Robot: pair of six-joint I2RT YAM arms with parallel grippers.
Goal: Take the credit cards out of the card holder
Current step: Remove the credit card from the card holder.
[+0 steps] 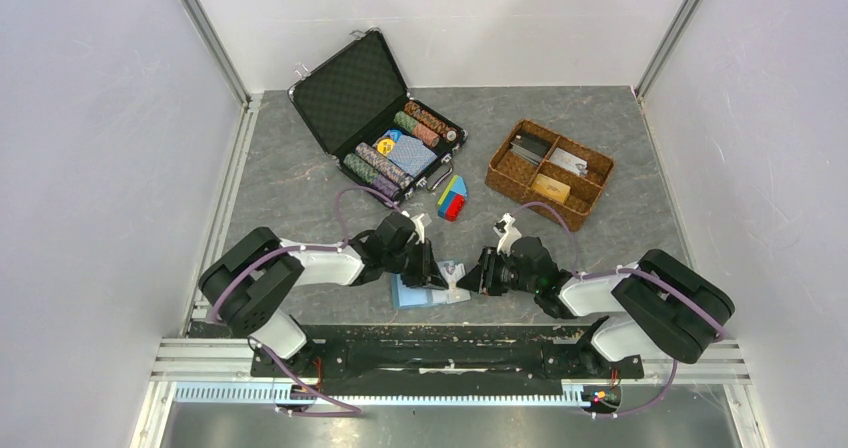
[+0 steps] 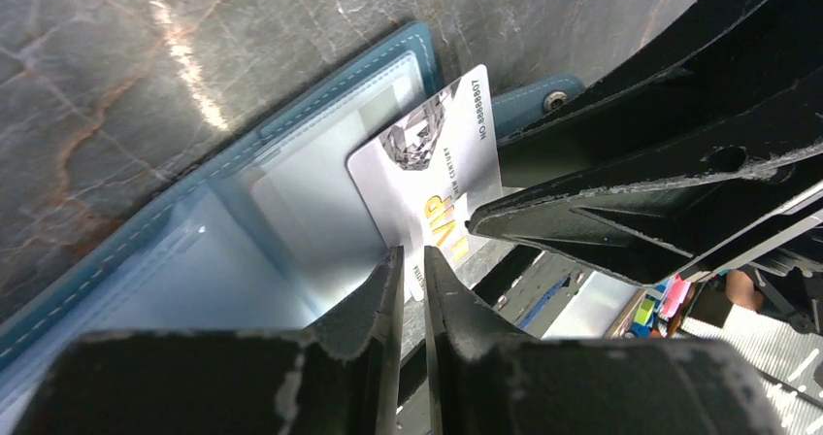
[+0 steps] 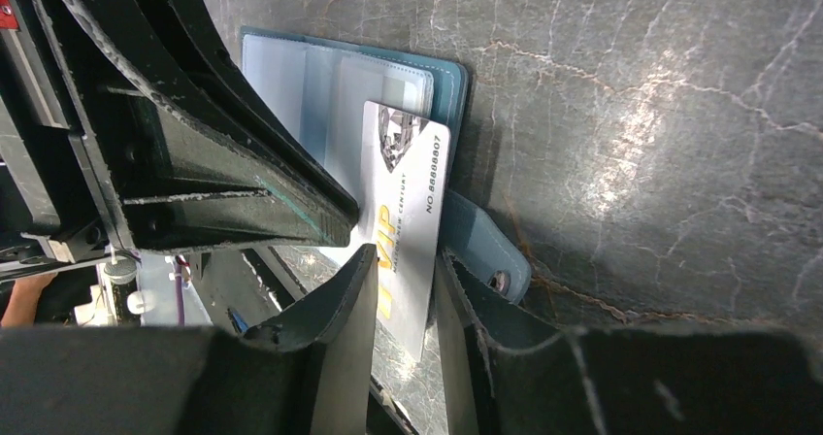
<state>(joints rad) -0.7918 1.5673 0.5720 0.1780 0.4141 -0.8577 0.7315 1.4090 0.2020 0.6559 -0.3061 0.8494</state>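
Observation:
The card holder (image 1: 408, 294) lies open on the grey table between the two arms, a light-blue wallet (image 2: 291, 115) with clear inner pockets (image 3: 291, 85). A greyish credit card (image 2: 427, 173) marked VIP sticks halfway out of a pocket toward the right (image 3: 408, 173), (image 1: 456, 288). My left gripper (image 1: 441, 273) hovers at the card's long edge. Its jaws stand a thin slit apart with nothing between them (image 2: 414, 252). My right gripper (image 1: 478, 274) is open and straddles the card's free end from above, without pinching it (image 3: 403, 255).
An open black chip case (image 1: 385, 118) with chips and a card deck stands at the back. A brown wicker tray (image 1: 550, 173) sits at the back right. Coloured blocks (image 1: 452, 200) lie between them. The wallet's snap tab (image 3: 485, 250) lies beside the right finger.

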